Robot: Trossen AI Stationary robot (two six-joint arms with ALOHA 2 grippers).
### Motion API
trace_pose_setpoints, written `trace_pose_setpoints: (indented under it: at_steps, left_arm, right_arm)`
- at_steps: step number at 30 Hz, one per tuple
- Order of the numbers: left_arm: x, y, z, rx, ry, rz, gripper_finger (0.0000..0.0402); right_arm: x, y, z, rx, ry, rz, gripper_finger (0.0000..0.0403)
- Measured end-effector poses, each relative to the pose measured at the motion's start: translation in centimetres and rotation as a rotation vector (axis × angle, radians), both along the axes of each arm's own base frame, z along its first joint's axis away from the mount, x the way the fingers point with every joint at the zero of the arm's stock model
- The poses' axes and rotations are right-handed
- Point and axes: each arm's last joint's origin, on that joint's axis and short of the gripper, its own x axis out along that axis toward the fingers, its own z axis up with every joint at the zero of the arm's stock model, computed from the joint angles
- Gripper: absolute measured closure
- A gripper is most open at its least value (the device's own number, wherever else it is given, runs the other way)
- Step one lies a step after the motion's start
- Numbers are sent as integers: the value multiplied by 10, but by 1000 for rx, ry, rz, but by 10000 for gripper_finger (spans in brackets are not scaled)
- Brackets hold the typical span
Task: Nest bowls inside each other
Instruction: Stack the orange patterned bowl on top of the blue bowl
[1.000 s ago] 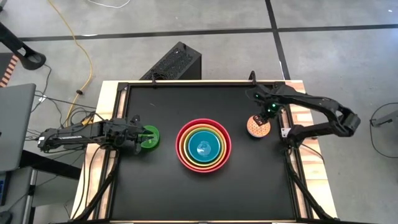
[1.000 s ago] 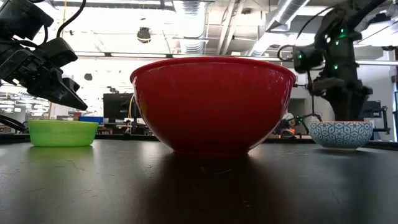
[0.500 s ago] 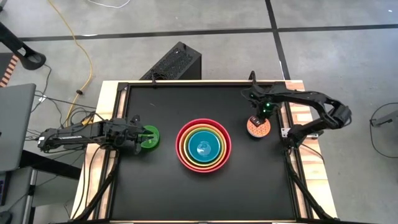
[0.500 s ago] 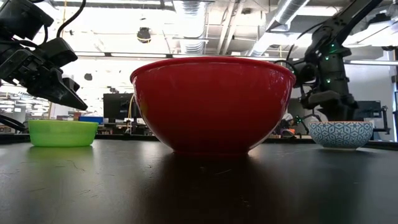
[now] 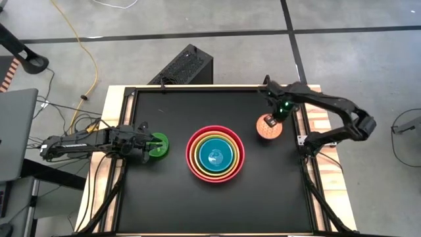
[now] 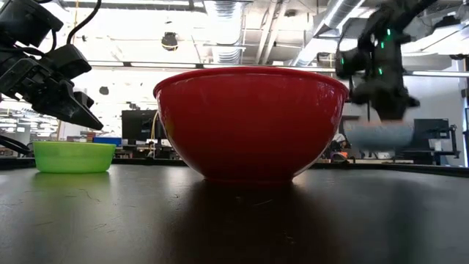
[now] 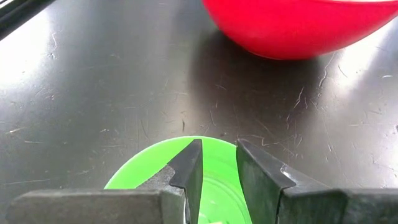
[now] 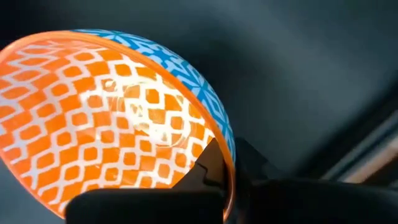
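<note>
Several bowls sit nested at the table's middle, red-pink outermost, teal innermost. A small bowl, orange-and-white patterned inside and blue-and-white outside, hangs above the table at the right, with my right gripper shut on it. A small bright green bowl rests on its base at the left. My left gripper hovers just above it, its fingers a narrow gap apart and touching nothing. My right gripper pinches the patterned bowl's rim on the side toward the table's far right corner, one finger inside the bowl and one outside. The fingers come from above, pointing down. The bowl is lifted clear of the table, its opening up.
A black box stands on the floor past the far edge. Wooden rails border the black tabletop, which shows bare surface in front of and behind the stack.
My right gripper has come down on the patterned bowl's rim, shut on it and risen, carrying the bowl a little toward the far edge and the stack. The bowl, which stood on the table, now hangs clear of it.
</note>
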Motion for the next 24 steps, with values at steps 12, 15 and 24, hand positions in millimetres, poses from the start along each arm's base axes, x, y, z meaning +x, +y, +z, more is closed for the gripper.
trace_pose_setpoints:
  at_steps: [12,15,24]
  left_arm:
    - [0,0,0,0,0,0,315]
    - [0,0,0,0,0,-1,315]
    - [0,0,0,0,0,0,315]
  right_arm:
    - [70,38,121,-195,-463,95,397]
    - [96,60,129,-195,-567,183,397]
    - [167,112,105,-123,-583,342,397]
